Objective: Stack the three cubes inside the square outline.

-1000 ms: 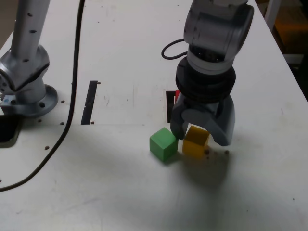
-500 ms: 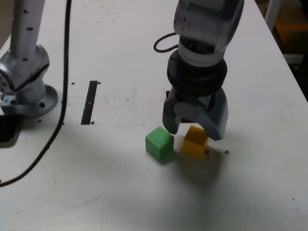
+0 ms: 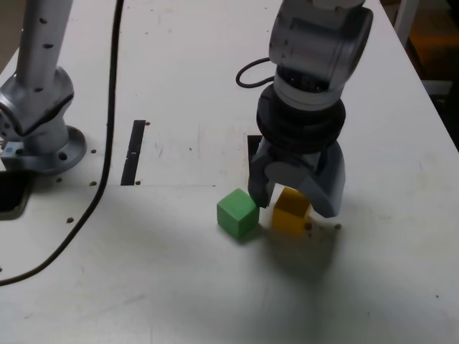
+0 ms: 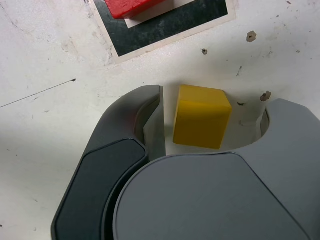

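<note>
The yellow cube [image 3: 290, 212] [image 4: 201, 116] rests on the white table between the two fingers of my gripper [image 3: 292, 206] [image 4: 215, 102]. The gripper is open and lowered around the cube, with a gap showing on each side. The green cube [image 3: 237, 213] stands just to the exterior view's left of the gripper's near finger [image 3: 259, 188]. The red cube [image 4: 132, 6] sits inside the square outline [image 4: 165, 31] just beyond the yellow cube. In the exterior view the arm hides the red cube, and only a sliver of the square outline [image 3: 251, 145] shows.
A straight black tape strip [image 3: 133, 150] lies at the exterior view's left. The grey base of my arm [image 3: 39, 107] stands further left, and a black cable [image 3: 107, 136] trails past it. Small screw holes [image 4: 251, 36] dot the table.
The arm swung slightly to the exterior view's left and then back right, staying over the yellow cube. The green cube now sits a little further left than a second ago.
</note>
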`<move>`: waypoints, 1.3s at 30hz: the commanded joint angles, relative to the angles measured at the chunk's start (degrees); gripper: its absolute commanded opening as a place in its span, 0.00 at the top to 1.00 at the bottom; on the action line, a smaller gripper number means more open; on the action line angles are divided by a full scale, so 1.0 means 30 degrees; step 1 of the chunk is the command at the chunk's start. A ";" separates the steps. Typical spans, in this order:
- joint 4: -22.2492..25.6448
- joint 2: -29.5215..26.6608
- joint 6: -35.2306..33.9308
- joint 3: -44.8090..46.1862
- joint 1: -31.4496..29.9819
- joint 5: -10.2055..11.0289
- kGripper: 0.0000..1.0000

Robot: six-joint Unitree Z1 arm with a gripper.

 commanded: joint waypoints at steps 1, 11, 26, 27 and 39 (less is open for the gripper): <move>-0.0043 0.0254 0.0041 -0.0067 -0.0027 -0.0031 0.26; -0.0235 0.1197 0.0356 -0.0179 -0.0027 -0.0533 0.26; -0.0506 0.1383 0.0533 -0.0293 -0.0027 -0.1025 0.73; -0.0515 0.1355 0.0509 -0.0268 -0.0027 -0.1090 0.76; 0.0278 0.0059 -0.0265 -0.0108 -0.0193 -0.1009 0.80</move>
